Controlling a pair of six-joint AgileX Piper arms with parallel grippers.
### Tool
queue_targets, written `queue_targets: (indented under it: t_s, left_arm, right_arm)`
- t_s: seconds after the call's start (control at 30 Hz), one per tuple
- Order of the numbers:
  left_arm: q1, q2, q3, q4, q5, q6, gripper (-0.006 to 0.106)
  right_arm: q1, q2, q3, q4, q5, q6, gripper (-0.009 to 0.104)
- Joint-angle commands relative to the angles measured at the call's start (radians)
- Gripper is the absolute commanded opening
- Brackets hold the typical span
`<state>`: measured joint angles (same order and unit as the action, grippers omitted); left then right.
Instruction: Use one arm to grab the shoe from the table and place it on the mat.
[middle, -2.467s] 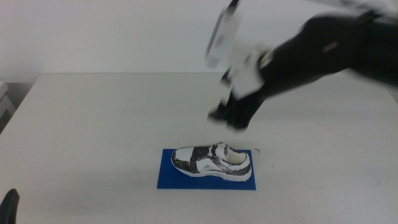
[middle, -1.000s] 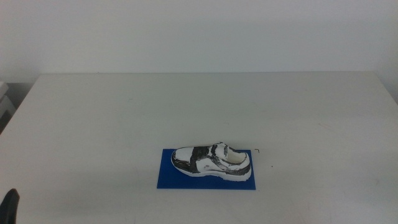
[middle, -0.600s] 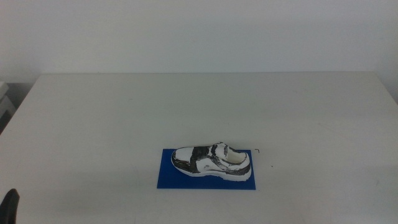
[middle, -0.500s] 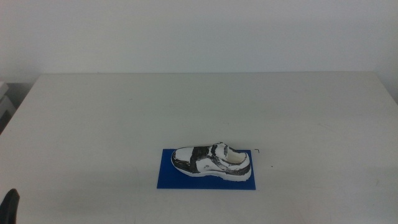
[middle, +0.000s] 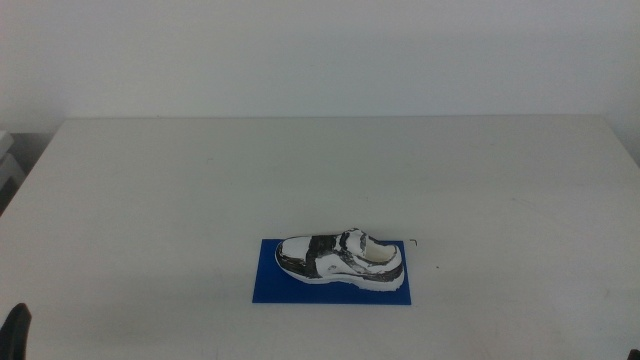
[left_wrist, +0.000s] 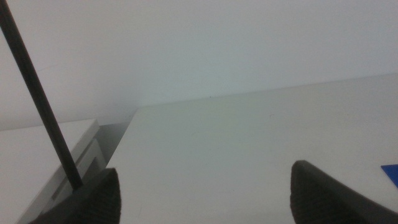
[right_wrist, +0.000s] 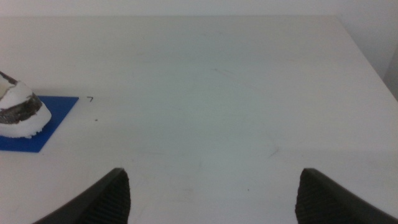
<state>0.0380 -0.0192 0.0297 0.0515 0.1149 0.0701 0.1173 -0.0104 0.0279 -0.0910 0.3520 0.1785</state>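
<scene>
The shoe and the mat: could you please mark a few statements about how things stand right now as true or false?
1. The shoe rests on the blue mat. True.
2. The shoe lies tipped on its side. False: it stands upright on its sole.
3. The right gripper grips the shoe. False: its jaws are open and hold nothing, well away from the shoe, whose heel shows at the edge of the right wrist view.
4. The left gripper is open and holds nothing. True.
5. The mat lies at the far edge of the table. False: it lies toward the near edge.
</scene>
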Motion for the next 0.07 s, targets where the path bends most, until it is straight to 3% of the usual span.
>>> queue_targets:
  t_s: [0.0,0.03]
  left_arm:
    - [-0.005,-0.007,0.005,-0.009,-0.082,-0.006,0.094]
    - [-0.005,-0.007,0.005,-0.009,-0.082,-0.006,0.094]
  right_arm:
    - [-0.004,-0.026,0.006,-0.008,-0.062,-0.013,0.078]
    - [-0.004,-0.026,0.006,-0.008,-0.062,-0.013,0.078]
